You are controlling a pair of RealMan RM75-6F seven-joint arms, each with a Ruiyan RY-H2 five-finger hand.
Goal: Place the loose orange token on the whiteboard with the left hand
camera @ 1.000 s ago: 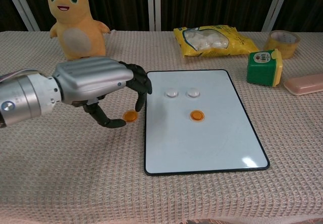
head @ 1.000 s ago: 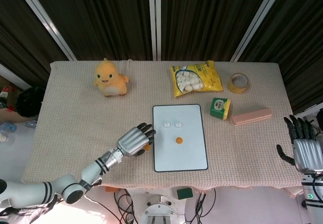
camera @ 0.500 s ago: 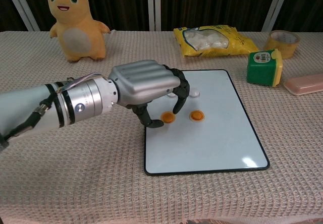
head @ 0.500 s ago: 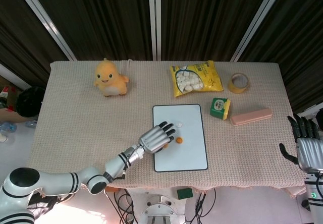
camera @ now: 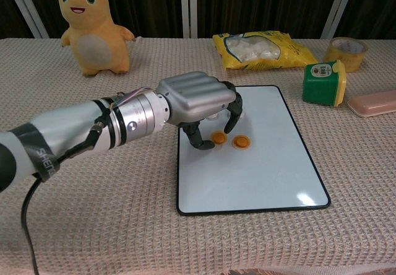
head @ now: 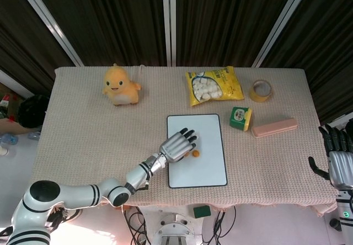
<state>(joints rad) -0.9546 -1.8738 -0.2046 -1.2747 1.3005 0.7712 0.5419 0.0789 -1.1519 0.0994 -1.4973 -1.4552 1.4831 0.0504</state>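
Observation:
My left hand (camera: 197, 100) hovers low over the whiteboard (camera: 260, 176), fingers curled downward. The loose orange token (camera: 218, 138) sits between its thumb and fingertips, right at the board's surface, and looks pinched. A second orange token (camera: 241, 142) lies on the board just to its right. In the head view the left hand (head: 177, 144) covers the middle of the whiteboard (head: 207, 170), and one orange token (head: 195, 153) shows beside the fingers. The white magnets are mostly hidden behind the hand. My right hand (head: 339, 165) hangs off the table's right edge, fingers apart, holding nothing.
A yellow duck plush (camera: 93, 27) stands at the back left. Behind the board lies a yellow snack bag (camera: 263, 49). To the right are a green box (camera: 324, 82), a tape roll (camera: 345, 52) and a pink case (camera: 372, 103).
My left hand moved right from the cloth beside the board onto the board. The loose orange token travelled with it and now sits close to the other orange token.

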